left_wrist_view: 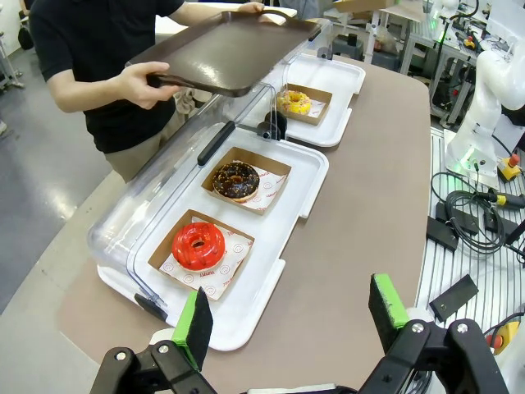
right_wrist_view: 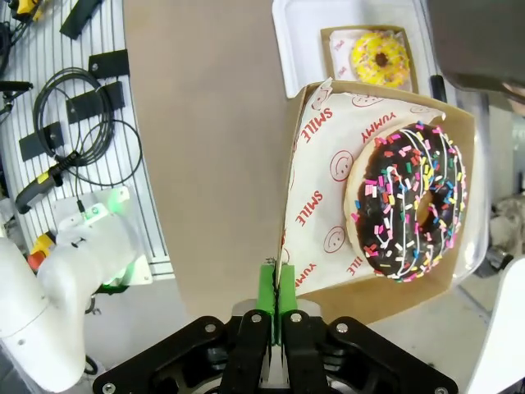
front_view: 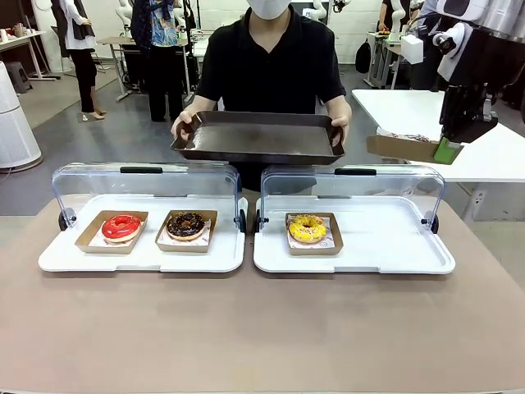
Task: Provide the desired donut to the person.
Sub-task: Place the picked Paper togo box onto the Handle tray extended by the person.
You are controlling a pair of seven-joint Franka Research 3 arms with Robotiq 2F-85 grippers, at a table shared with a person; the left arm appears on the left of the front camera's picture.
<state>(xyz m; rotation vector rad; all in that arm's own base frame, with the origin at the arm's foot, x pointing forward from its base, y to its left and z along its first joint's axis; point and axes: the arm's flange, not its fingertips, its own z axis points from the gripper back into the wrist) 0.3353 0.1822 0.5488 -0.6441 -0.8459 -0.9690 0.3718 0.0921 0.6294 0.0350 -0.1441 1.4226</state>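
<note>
table cases hold three donuts; right gripper pinches sprinkled donut's box; left gripper gapes.

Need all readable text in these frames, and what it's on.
"SMILE": red, twice, on the paper liner in the cardboard tray under the sprinkled chocolate donut.
"YUMMY": red, same liner, top edge; repeated at the bottom, partly cut off.
Other liner under the red donut: red print too small to read.
</note>
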